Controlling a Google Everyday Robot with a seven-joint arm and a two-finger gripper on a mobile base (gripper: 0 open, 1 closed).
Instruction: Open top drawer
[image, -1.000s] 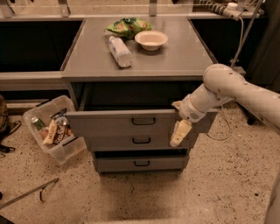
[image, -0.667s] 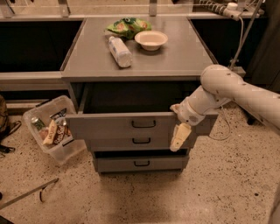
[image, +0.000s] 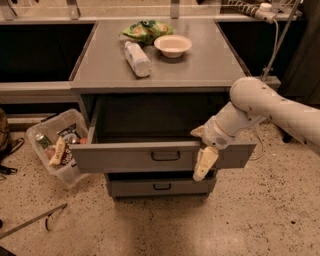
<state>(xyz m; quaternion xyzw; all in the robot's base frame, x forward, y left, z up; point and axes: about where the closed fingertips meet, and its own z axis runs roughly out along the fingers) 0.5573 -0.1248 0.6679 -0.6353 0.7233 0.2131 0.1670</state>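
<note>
The top drawer (image: 125, 158) is a wide grey metal front with a small black loop handle (image: 165, 156). It stands pulled well out of the cabinet, and its dark inside shows behind the front. My gripper (image: 201, 147) is at the right part of the drawer front's top edge. It is open and straddles that edge. One cream finger (image: 198, 132) reaches inside behind the front. The other finger (image: 205, 163) hangs down in front of it. A narrower grey drawer (image: 160, 187) below is closed.
On the cabinet top (image: 100, 65) lie a plastic bottle (image: 137, 58), a white bowl (image: 172, 45) and a green snack bag (image: 146, 29). A clear bin of snacks (image: 55, 145) stands on the floor at left. A thin rod (image: 30, 222) lies on the floor.
The top drawer has slid further out towards the camera and now covers the drawer under it. My gripper has moved with its front edge.
</note>
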